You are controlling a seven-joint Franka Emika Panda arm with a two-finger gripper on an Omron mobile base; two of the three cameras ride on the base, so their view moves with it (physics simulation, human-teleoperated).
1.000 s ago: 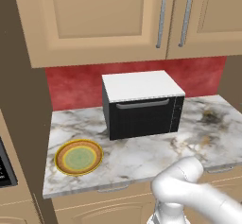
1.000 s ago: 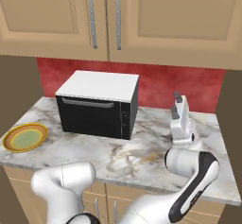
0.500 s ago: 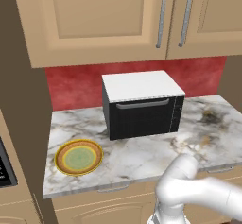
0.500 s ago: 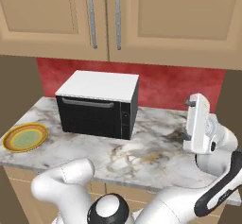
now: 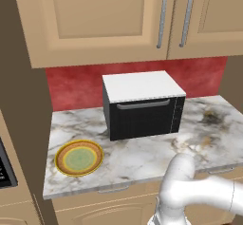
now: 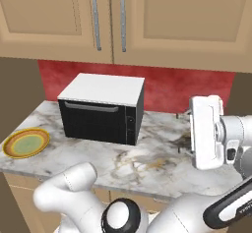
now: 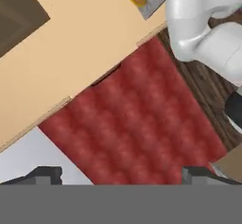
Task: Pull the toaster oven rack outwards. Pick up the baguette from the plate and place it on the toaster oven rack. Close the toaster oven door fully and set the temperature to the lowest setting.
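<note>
Toaster oven (image 5: 143,106) standing on the marble desk (image 5: 142,155) against the red backsplash, toaster oven door (image 5: 144,118) shut. Plate (image 5: 79,157) lying left of it near the desk's front edge, well apart, bare of bread. Pincer (image 7: 120,173) with tips spread wide, clamping nothing, facing red wall.

Tan wooden cabinets (image 5: 104,20) hang above a red backsplash (image 5: 71,84) and marble counter (image 5: 137,155).
</note>
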